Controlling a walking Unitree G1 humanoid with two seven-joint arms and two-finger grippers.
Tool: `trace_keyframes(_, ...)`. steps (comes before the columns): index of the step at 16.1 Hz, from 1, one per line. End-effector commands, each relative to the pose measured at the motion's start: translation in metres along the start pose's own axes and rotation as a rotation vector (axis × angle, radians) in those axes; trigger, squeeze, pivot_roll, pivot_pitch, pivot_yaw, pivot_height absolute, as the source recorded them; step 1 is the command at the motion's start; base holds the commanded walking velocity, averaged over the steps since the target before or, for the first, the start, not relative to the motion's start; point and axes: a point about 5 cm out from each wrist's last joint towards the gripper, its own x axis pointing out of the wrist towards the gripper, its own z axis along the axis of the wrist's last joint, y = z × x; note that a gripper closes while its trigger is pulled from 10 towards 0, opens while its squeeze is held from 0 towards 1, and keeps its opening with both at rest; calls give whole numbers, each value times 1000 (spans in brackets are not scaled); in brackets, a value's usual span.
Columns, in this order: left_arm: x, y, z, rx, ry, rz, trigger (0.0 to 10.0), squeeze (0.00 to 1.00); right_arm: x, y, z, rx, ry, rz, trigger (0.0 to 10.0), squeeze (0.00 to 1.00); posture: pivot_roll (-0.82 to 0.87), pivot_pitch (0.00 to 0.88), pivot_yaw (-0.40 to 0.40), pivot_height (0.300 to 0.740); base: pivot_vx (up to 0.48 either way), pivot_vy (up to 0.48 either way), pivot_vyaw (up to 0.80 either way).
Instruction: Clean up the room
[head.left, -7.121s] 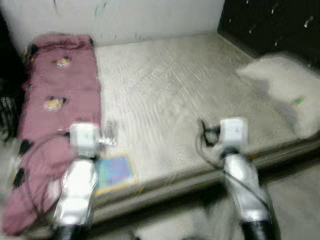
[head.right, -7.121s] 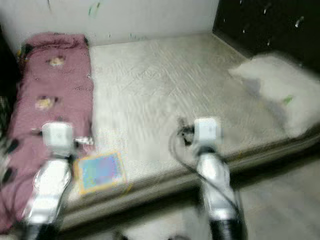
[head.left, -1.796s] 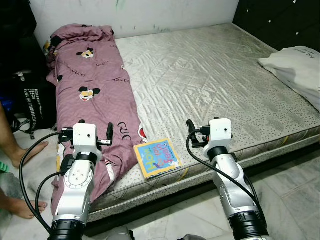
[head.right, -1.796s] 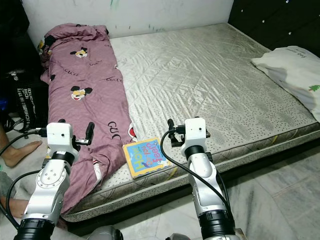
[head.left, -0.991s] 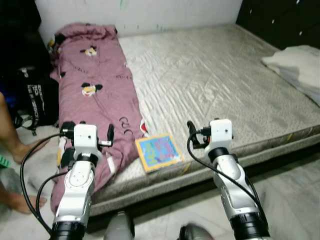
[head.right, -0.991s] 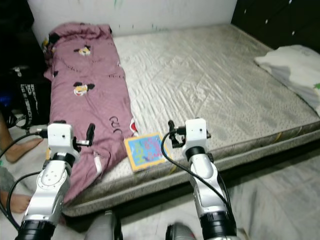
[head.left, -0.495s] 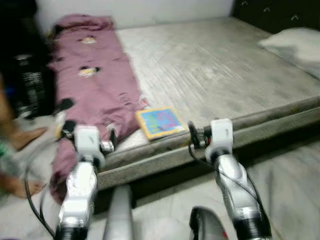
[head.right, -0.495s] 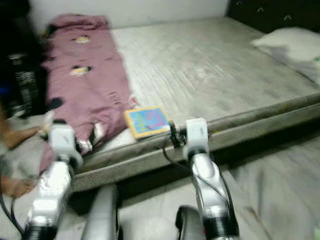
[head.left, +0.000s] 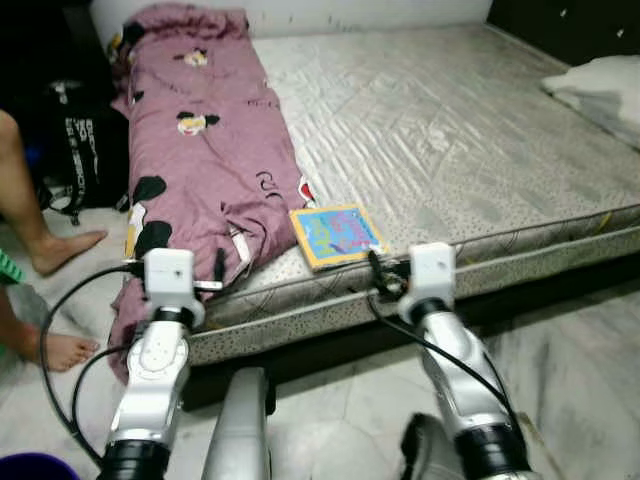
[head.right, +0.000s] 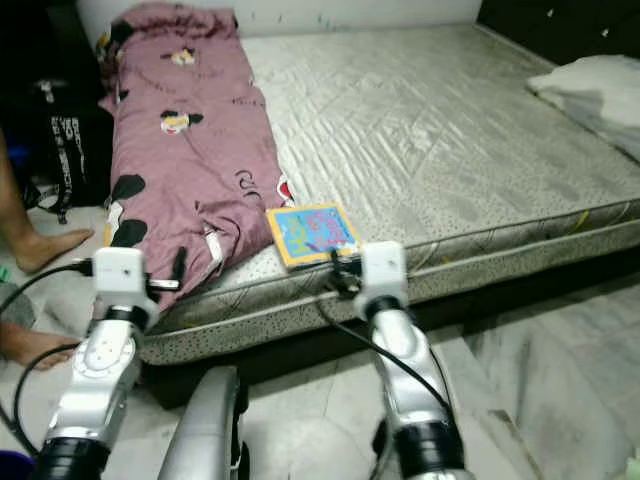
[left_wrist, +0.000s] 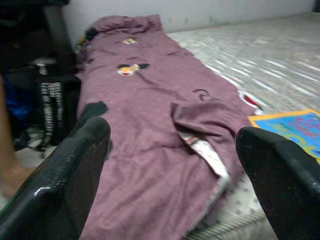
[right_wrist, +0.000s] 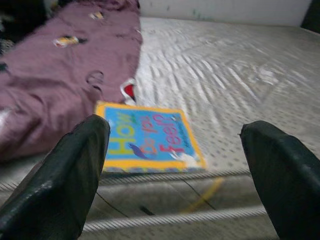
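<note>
Right gripper (right_wrist: 175, 165), fingers spread, faces the flat book (right_wrist: 149, 136).

The pillow (head.left: 600, 85) on the far side of the mattress (head.left: 440, 130) is cut off by the picture's right edge. A person stands beside the bed, and just two legs (head.left: 25, 195) and two bare feet (head.left: 52, 350) come in from the left edge. The dark bag (head.left: 85, 140) next to the purple blanket (head.left: 205, 150) sits in shadow, and the white lettering on it is too small to read. In the right wrist view the book (right_wrist: 147, 137) is soft, but its title is readable. In the left wrist view the same book (left_wrist: 292, 125) is cut by the edge, and the black fingers (left_wrist: 60, 180) are blurred in the foreground.
</note>
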Motion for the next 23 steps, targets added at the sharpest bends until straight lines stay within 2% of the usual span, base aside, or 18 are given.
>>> trace_keyframes(1, 1, -2, 1, -1, -5, -6, 10000, 0, -1, -8, 0, -5, 3, -18, 10000, 0, 72, 0, 3, 588, 0, 0, 0)
trace_keyframes(6, 2, -3, 1, -11, 2, -5, 10000, 0, 0, -7, 0, -2, 9, -9, 10000, 0, 66, 0, 3, 583, 0, 0, 0)
trace_keyframes(13, 4, -3, 1, -16, 4, -2, 10000, 0, 0, -6, 0, -1, 15, -2, 10000, 0, 61, 0, 4, 523, 0, 0, 0)
trace_keyframes(23, 6, 3, 0, -46, 24, 52, 10000, 0, 2, -6, 1, -15, 12, 3, 10000, 0, 61, 0, 2, 523, 0, 0, 0)
